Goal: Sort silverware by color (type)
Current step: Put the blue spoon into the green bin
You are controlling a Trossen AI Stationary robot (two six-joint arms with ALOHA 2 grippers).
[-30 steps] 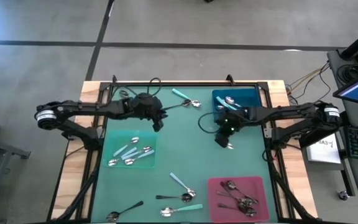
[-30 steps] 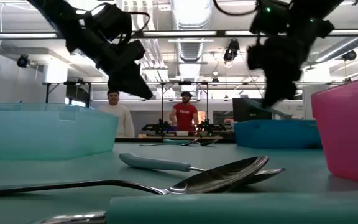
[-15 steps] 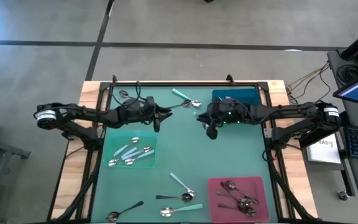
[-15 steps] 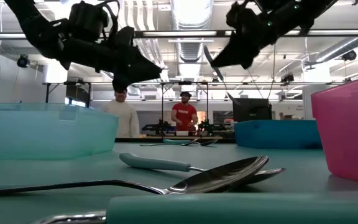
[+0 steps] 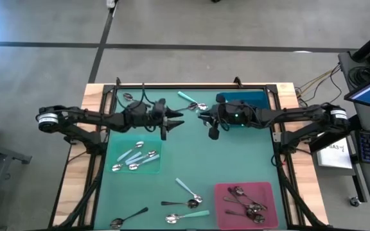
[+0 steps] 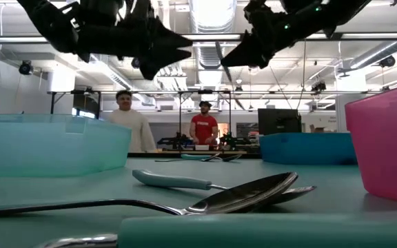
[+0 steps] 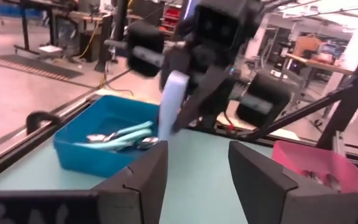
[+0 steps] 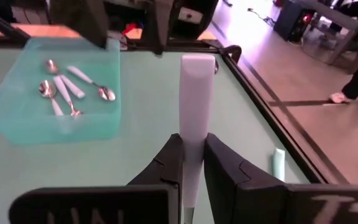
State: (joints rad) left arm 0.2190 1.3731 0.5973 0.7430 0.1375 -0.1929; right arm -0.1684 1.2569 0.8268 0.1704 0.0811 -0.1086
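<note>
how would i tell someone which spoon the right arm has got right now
Start at the blue tray in the table's far right corner; the right claw hangs in the air just beside it, toward the table's middle, facing the open left claw. The pale blue handled spoon is pinched between its fingers. It is the only spoon off the table; all others lie in trays or on the green mat.

No legible text, label, brand, number or sign on the table, trays, spoons or arms in any view. Faint dark marks on a white sheet beside the table's right edge in the high view, too small to read.
</note>
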